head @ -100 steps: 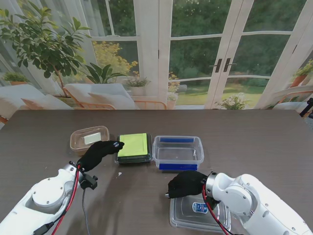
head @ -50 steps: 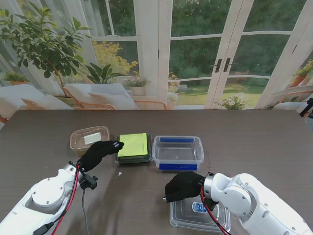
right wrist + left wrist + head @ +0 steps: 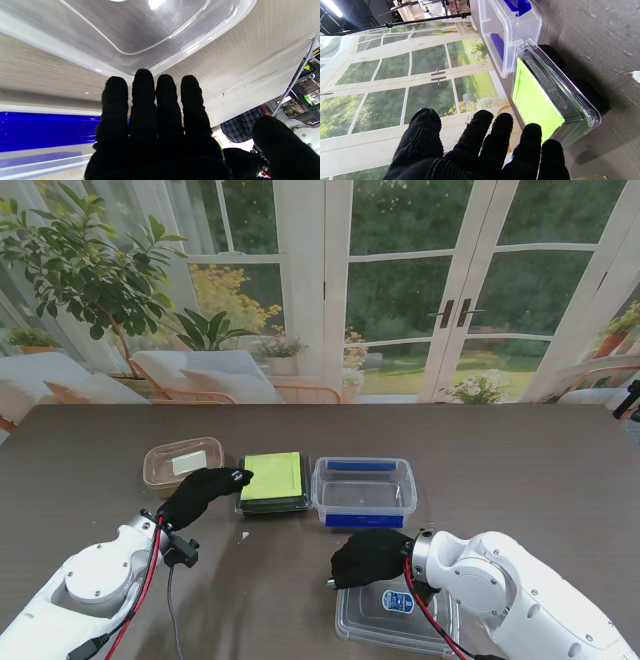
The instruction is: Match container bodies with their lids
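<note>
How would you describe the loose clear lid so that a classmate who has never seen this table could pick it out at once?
Start at the row of three containers in the middle of the dark wooden table, then come nearer to me from the clear box with blue clips. The clear lid lies flat at the right hand. Unlike the boxes, it is flat and carries a small blue sticker.

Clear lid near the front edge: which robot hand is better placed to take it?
Right. The right robot hand rests at the clear lid, fingertips on its rim. The left robot hand sits beside the green container.
</note>
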Controlling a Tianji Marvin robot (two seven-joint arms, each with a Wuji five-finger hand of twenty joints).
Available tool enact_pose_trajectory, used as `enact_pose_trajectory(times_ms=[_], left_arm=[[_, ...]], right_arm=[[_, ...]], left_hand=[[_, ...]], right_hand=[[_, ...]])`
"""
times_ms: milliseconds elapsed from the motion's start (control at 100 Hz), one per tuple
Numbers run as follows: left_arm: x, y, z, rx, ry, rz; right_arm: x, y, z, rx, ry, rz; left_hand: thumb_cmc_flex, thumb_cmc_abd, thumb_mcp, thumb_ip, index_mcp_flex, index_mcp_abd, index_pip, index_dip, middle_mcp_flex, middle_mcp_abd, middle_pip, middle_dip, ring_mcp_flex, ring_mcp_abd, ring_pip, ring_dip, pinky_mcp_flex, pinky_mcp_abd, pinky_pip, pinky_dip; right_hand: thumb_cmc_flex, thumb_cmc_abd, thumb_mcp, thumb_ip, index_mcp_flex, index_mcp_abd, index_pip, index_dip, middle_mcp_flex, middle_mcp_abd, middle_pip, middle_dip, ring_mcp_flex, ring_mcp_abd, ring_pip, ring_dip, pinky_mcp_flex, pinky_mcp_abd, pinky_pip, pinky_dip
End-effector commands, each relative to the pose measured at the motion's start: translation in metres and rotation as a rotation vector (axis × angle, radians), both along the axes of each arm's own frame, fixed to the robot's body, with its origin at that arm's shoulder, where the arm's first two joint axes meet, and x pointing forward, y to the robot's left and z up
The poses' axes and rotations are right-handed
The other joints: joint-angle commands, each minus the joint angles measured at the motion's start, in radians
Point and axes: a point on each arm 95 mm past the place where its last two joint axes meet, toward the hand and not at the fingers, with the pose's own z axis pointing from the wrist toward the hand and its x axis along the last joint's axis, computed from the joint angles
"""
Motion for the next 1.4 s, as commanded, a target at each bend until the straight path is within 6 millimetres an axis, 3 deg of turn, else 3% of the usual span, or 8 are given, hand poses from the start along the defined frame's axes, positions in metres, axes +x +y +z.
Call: enact_pose_trajectory(times_ms=[0,590,710,810,1100,1270,1390], left_arm=[[-0.001,-0.002,0.001,-0.001,0.003,-0.016],[0.000,-0.004,0.001,0.002,-0.005,-0.022],[-0.001,-0.007,0.005,0.006,-0.037,-0.013],[-0.004,-0.012,0.010,-0.009,-0.066,-0.011],[-0.026,-0.017,0.012,-0.020,-0.058,-0.079],[-0.047,-0.022,0.004,-0.005,-0.005,-0.172],[-0.060,-0.027,-0.001,0.013,0.028,-0.230]], right_arm=[[-0.002,0.004,-0.004,-0.004,0.012,0.018],[0.001,0.008,-0.005,0.131,-0.017,0.011],[-0.002,0.005,0.002,0.165,-0.035,-0.014],[-0.006,0.000,0.013,0.183,-0.049,-0.052],[-0.034,-0.033,0.033,0.264,-0.010,-0.284],[-0.059,-0.051,0.033,0.255,-0.012,-0.412],[-0.076,-0.058,0.029,0.244,-0.002,-0.480]], left_hand=[[0.016,0.032,-0.010,0.012,0.019,-0.025,0.003,0.006,0.023,-0.005,0.002,0.012,-0.007,-0.001,-0.012,-0.007,-0.017,-0.046,-0.025,-0.010],[0.019,0.030,-0.009,0.012,0.019,-0.021,0.003,0.007,0.022,-0.001,0.001,0.011,-0.008,0.002,-0.013,-0.007,-0.016,-0.046,-0.025,-0.012],[0.019,0.028,-0.010,0.012,0.024,-0.019,0.004,0.007,0.025,0.001,0.002,0.012,-0.004,0.001,-0.010,-0.005,-0.007,-0.042,-0.021,-0.011],[0.019,0.029,-0.009,0.012,0.024,-0.018,0.004,0.007,0.028,0.001,0.003,0.012,-0.002,0.004,-0.009,-0.005,-0.004,-0.040,-0.020,-0.011],[0.016,0.030,-0.009,0.011,0.022,-0.017,0.003,0.006,0.023,0.002,0.001,0.011,-0.002,0.007,-0.008,-0.005,0.003,-0.036,-0.016,-0.010],[0.012,0.033,-0.010,0.011,0.010,-0.016,-0.003,0.004,0.016,0.004,0.000,0.011,-0.005,0.016,-0.010,-0.005,0.013,-0.037,-0.013,-0.010],[-0.010,0.049,-0.017,0.010,0.003,-0.016,-0.006,0.002,0.012,0.004,-0.001,0.010,-0.009,0.019,-0.014,-0.009,0.020,-0.036,-0.012,-0.011]], right_hand=[[-0.030,0.022,-0.005,0.019,-0.040,-0.017,0.017,-0.010,-0.021,0.004,0.001,-0.013,-0.032,-0.012,-0.023,-0.021,-0.198,-0.046,-0.017,-0.024],[-0.032,0.002,0.035,0.015,-0.089,-0.031,0.022,-0.008,-0.059,-0.019,0.001,-0.010,-0.059,-0.024,-0.026,-0.039,-0.213,-0.055,-0.025,-0.024],[-0.038,-0.016,0.052,0.012,-0.110,-0.062,0.027,-0.005,-0.078,-0.028,0.031,0.006,-0.059,0.029,-0.005,-0.034,-0.220,0.047,-0.006,-0.013],[-0.039,-0.032,0.061,0.013,-0.117,-0.071,0.029,-0.004,-0.079,-0.002,0.075,0.026,-0.052,0.082,0.014,-0.013,-0.206,0.106,0.026,0.001],[-0.010,-0.089,0.096,0.015,-0.101,-0.033,0.036,0.000,-0.048,0.055,0.128,0.065,-0.024,0.150,0.035,0.021,-0.174,0.179,0.044,0.023],[0.008,-0.112,0.120,0.015,-0.116,-0.010,0.024,-0.001,-0.074,0.074,0.123,0.078,-0.025,0.174,0.037,0.030,-0.170,0.206,0.045,0.029],[0.012,-0.115,0.128,0.012,-0.185,0.014,0.019,0.007,-0.149,0.090,0.133,0.090,-0.069,0.182,0.021,0.028,-0.204,0.206,0.026,0.027]])
